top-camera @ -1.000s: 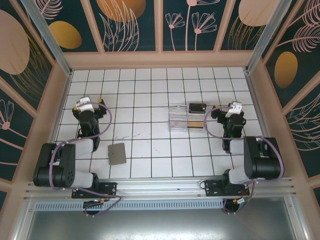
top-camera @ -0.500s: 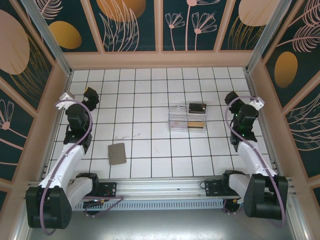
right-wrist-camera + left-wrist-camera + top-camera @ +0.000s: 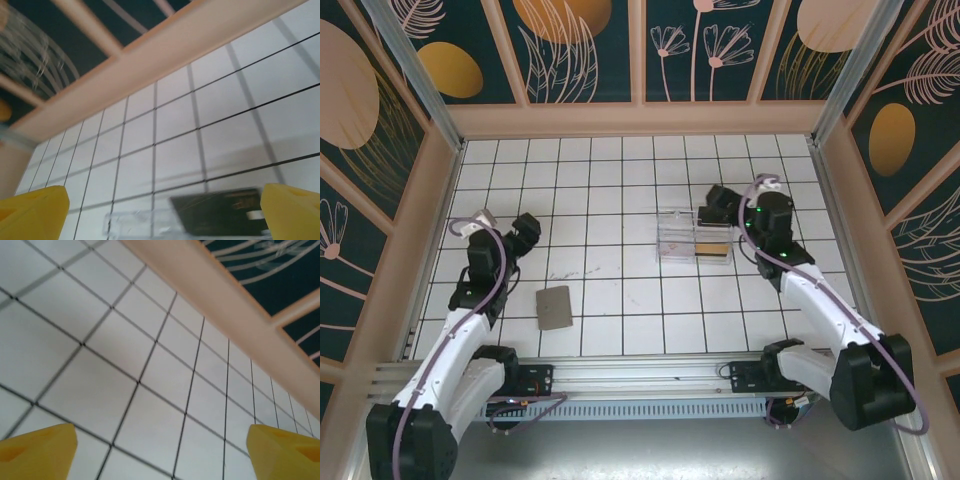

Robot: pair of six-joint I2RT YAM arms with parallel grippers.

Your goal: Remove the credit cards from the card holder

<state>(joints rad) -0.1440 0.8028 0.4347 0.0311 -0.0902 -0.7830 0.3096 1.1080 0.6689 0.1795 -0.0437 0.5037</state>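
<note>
Left gripper (image 3: 527,231): wide open and empty. In the left wrist view its yellow fingertips (image 3: 38,450) stand far apart with only bare tile between them. It hangs over the left part of the table (image 3: 620,170), pointing toward the far wall.
Card holder (image 3: 554,306): a flat grey wallet, closed, lying on the tiles toward the near edge. It is just to the right of the left arm's forearm and nearer than the left gripper, apart from it. No lettering can be made out on its cover.
Clear tray (image 3: 676,236): a see-through plastic box right of centre, well apart from the card holder.
Tan-gold card (image 3: 713,250): flat inside the tray, in its right-hand part. Any print is too small to read.
Dark card (image 3: 220,218): flat beyond the tan-gold card, in the tray's far right compartment. It has a short light stripe near one end. Its markings are blurred and cannot be read.
Right gripper (image 3: 718,207): wide open and empty. It hovers over the dark card, which shows low between the fingertips in the right wrist view. Whether it touches the card cannot be told.
</note>
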